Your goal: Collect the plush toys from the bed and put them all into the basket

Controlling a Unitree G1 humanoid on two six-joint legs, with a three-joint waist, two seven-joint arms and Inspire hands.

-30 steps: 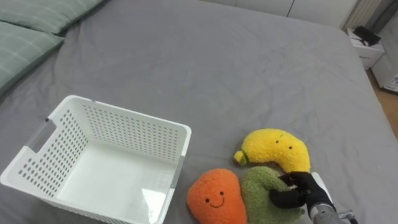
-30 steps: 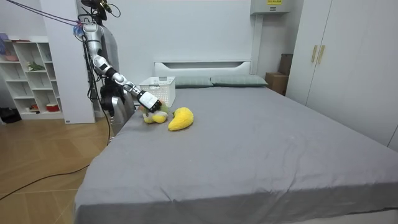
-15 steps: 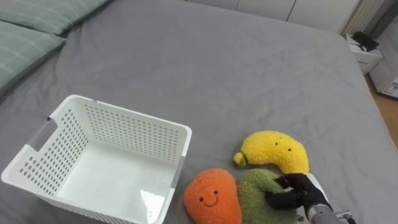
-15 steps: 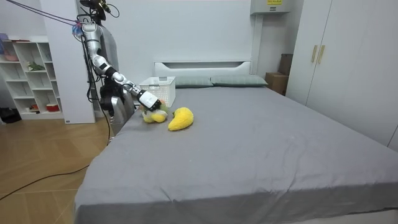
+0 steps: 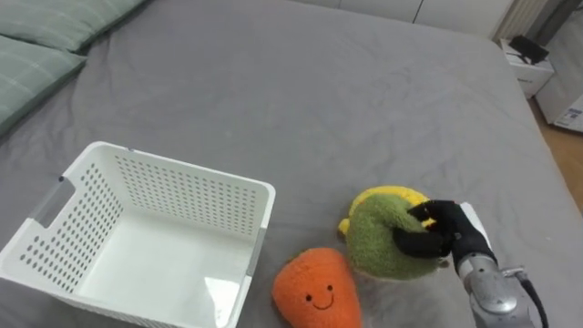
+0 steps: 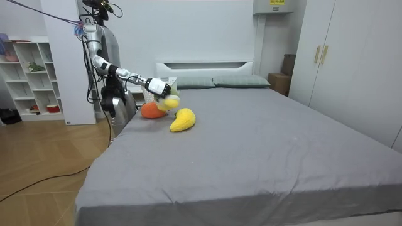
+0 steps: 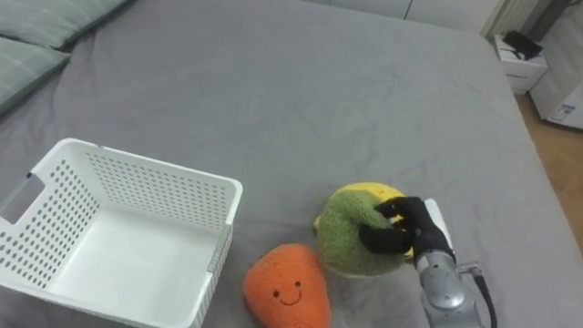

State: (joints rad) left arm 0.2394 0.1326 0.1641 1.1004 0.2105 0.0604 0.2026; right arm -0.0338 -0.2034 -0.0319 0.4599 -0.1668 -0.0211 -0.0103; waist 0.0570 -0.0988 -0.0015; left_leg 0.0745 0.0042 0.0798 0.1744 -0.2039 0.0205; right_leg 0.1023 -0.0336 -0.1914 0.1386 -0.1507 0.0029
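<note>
The right hand (image 5: pixel 448 231) is reaching in from the lower right, its dark fingers curling tightly into the green plush toy (image 5: pixel 386 240). The grip is closed on the toy's right side, with the thumb pressing in from below. In the room view the hand is holding this toy clear of the bed (image 5: pixel 319 91), out in front of the robot, which is standing at the bedside on the room view's left.

The white perforated basket (image 5: pixel 191 199) is sitting on the grey cover at the left, open side up. Its inside is showing only bare white floor; no toy is lying in it.

The green plush toy is hanging in the hand to the right of the basket, apart from its near corner. It is covering most of the yellow plush toy (image 5: pixel 392 194), which is lying on the bed behind it with only its upper edge showing. The orange plush toy (image 5: pixel 314 290), with a smiling face, is lying on the bed below and to the left of the green one, just beside the basket's near right corner. Pale green pillows (image 5: pixel 36 55) are lying at the bed's far left.
</note>
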